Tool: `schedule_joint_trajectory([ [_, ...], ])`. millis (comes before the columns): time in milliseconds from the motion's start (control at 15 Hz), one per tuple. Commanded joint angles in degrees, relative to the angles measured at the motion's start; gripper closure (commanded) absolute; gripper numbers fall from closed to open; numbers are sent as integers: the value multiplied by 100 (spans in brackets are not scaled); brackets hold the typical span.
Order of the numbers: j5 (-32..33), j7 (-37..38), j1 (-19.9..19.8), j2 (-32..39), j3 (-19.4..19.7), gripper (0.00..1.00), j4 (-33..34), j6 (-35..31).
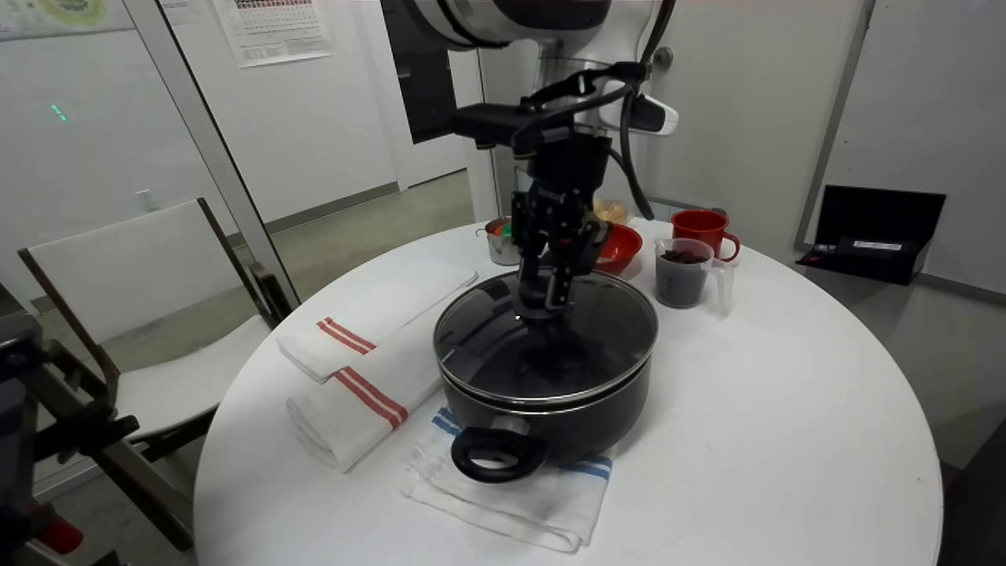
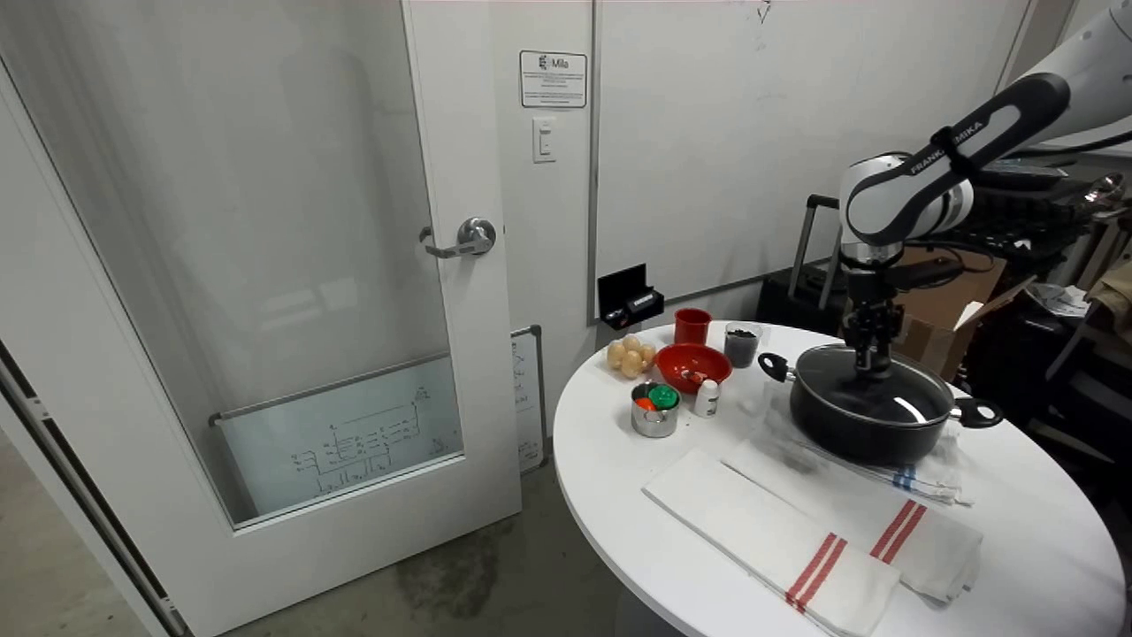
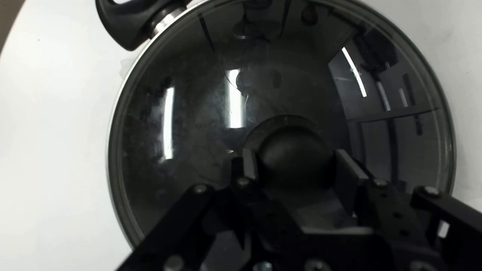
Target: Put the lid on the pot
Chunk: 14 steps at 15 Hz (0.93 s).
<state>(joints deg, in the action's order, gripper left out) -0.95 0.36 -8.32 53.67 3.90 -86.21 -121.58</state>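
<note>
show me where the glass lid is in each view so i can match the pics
In an exterior view: the lid, a little right of and below centre, over the pot.
In an exterior view: the lid, toward the right, a little below mid-height.
In the wrist view: the lid fills most of the picture, partly hidden by the gripper.
Shared landmark: the gripper, at the lid's middle in all three views.

The wrist view's top edge cuts the pot handle (image 3: 130,26), and lower down the gripper (image 3: 296,163) hides part of the lid (image 3: 205,124). In an exterior view, the print (image 2: 707,409) on the white bottle (image 2: 707,397) is too small for reading.
</note>
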Motion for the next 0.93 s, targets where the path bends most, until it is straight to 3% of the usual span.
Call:
schedule_joint_trajectory([
  [0,-181,20,-65,6,-58,74,178,195],
  [600,-350,-10,-127,63,-94,74,173,166],
  [667,-365,-11,-133,45,-96,53,151,151],
  [733,-375,-10,-138,31,-95,24,138,141],
  [867,-393,-10,-142,-9,-95,17,100,107],
])
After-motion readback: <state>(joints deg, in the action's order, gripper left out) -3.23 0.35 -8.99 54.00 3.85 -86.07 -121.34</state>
